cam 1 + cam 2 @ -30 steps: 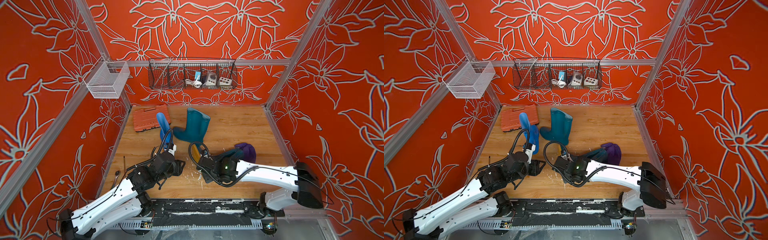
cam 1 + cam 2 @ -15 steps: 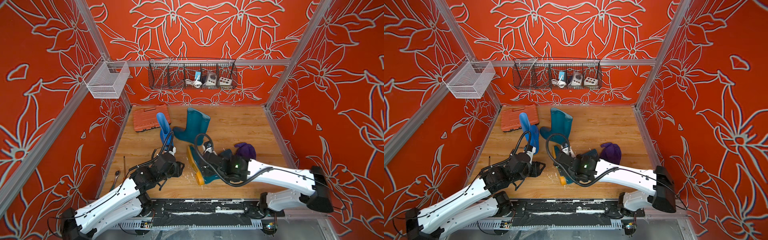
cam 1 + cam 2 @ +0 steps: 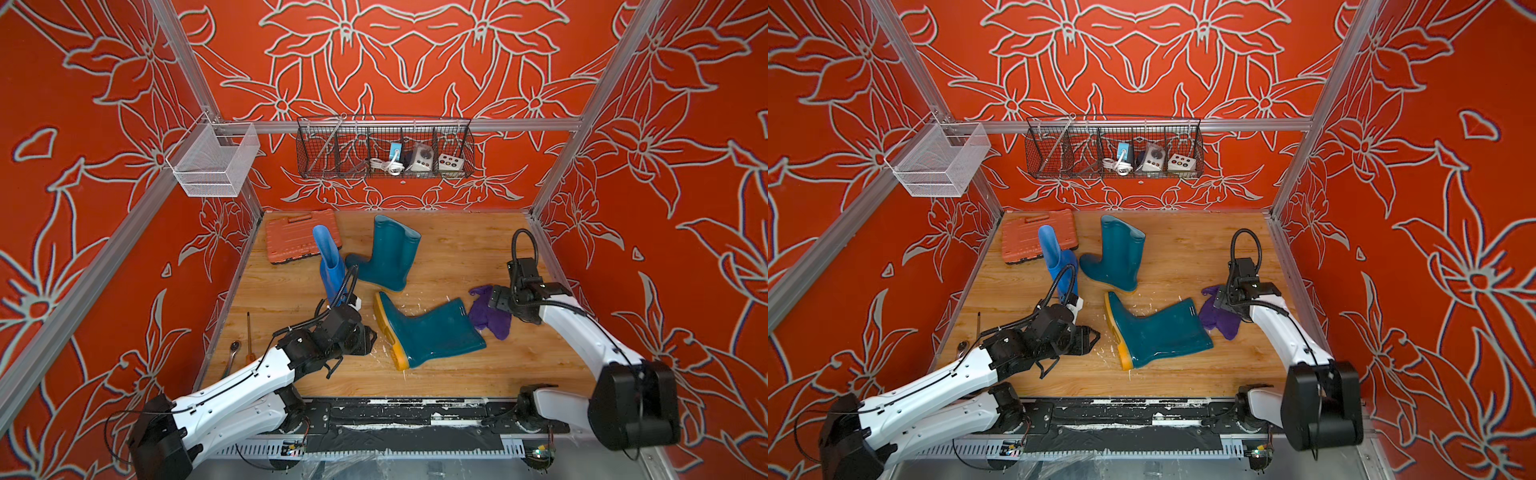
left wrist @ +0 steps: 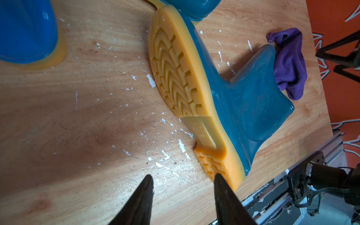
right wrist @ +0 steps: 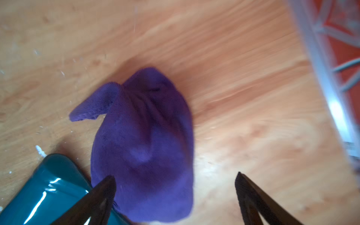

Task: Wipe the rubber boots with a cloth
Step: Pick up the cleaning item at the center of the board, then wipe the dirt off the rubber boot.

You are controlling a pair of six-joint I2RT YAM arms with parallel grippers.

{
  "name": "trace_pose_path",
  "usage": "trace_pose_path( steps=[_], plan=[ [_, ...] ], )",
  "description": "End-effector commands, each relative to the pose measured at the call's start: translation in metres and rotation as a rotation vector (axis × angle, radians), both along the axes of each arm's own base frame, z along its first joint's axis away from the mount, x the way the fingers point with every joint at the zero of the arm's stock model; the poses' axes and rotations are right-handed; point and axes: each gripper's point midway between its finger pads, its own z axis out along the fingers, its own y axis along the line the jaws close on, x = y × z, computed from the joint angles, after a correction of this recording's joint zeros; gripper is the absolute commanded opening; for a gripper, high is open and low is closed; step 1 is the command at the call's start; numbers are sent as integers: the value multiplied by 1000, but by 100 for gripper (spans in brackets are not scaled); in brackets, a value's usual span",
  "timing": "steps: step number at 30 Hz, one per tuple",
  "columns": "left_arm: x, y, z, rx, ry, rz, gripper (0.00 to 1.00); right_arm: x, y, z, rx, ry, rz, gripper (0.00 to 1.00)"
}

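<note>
Against the mouth of the fallen teal boot (image 3: 432, 332), the purple cloth (image 5: 144, 146) is overhung by the right gripper (image 5: 175, 179), jaws wide apart and empty, so pick-up is judged in hand, lowering and closing being called for, while the left gripper (image 4: 182, 178) is held apart, empty, near the heel.

Blue boot (image 3: 330, 266), teal boot (image 3: 390, 257) upright; 2nd teal (image 3: 432, 332) on side, cloth (image 3: 488, 322) by cuff.

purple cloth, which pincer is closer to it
Right. The right pincer hovers open over the purple cloth; the left pincer is beyond the lying teal boot, at the heel of its sole.
</note>
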Motion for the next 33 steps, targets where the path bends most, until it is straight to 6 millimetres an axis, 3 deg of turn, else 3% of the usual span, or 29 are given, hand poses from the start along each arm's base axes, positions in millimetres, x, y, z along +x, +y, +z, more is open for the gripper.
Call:
trace_pose_path(
  steps=[1, 4, 11, 14, 15, 17, 19, 26, 29, 33],
  plan=[
    [2, -3, -2, -10, 5, 0, 49, 26, 28, 4, 136, -53, 82, 99],
    [3, -4, -6, -11, 8, 0, 49, 33, 31, -7, 143, -35, 85, 98],
    [7, -11, -10, -10, 16, -12, 49, 29, 38, -55, 166, 139, 109, 98],
    [7, -17, -19, -10, 51, -22, 50, 28, 45, -63, 206, 146, 116, 80],
    [8, -20, -22, -15, 63, -24, 50, 28, 47, -62, 217, 139, 120, 66],
    [8, -26, -30, -27, 98, -25, 50, 28, 51, -57, 243, 111, 131, 29],
    [7, -36, -38, -62, 138, -29, 50, 28, 55, -45, 265, 66, 144, 3],
    [9, -66, -41, -107, 166, -63, 54, 10, 63, 25, 210, -93, 247, 0],
    [13, -71, -44, -103, 169, -59, 55, -5, 89, 46, 175, -141, 348, 0],
    [13, -73, -56, -80, 201, -46, 55, -23, 150, 52, 224, -183, 508, 0]
  ],
)
